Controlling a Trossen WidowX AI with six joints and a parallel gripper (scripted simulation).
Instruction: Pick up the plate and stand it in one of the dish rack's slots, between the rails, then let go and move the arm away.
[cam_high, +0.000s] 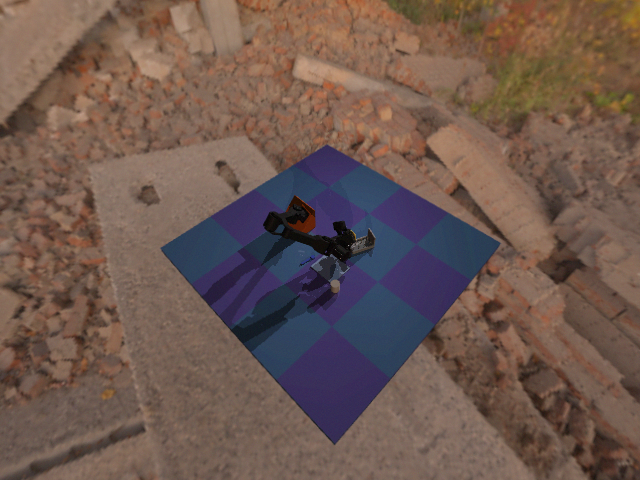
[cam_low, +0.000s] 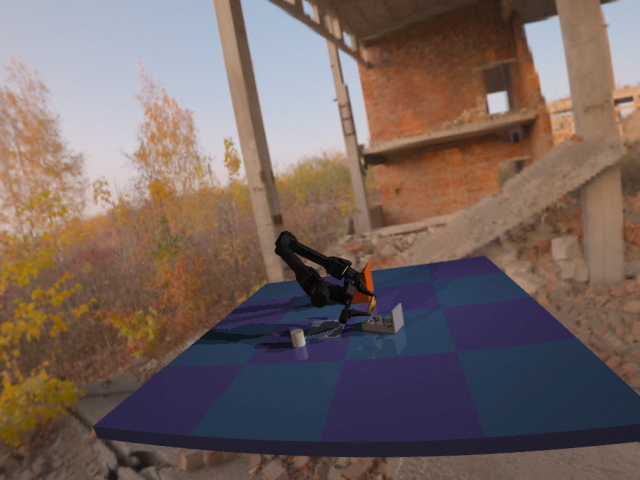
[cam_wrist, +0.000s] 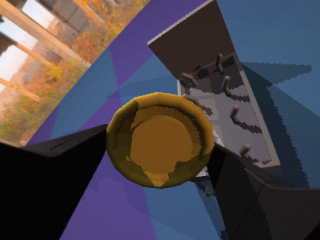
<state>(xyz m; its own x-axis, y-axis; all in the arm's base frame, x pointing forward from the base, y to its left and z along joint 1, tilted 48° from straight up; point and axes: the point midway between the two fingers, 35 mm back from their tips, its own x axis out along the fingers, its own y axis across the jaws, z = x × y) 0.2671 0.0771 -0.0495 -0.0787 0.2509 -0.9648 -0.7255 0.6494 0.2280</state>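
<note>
Hand (cam_wrist: 160, 150) is gripping the yellow plate (cam_wrist: 160, 139) by its rim, one dark finger (cam_wrist: 60, 170) pressing on one side and the other finger (cam_wrist: 250, 190) on the opposite side, so the plate is hanging off the bench (cam_low: 392, 392) rather than resting on it. In the wrist view the plate is showing its round face to the camera, and the dish rack (cam_wrist: 227, 112) is lying just behind and beyond it, toward the upper right of that view, with its pegs (cam_wrist: 235, 114) running in rows along the rack's long axis and its tall end wall (cam_wrist: 192, 42) standing at the far end. From the outside view the hand (cam_low: 361, 304) is hovering just beside the rack (cam_low: 383, 321), on the side nearer the middle of the bench, with the rack's upright wall facing the right edge. The move ahead is probably turning on this: the plate is sitting short of the slots and above them, so it would need carrying a little further over the rack and lining up edge-on with a gap between the rails before lowering. Whether the plate's face is already running parallel to the slots is hard to judge.
</note>
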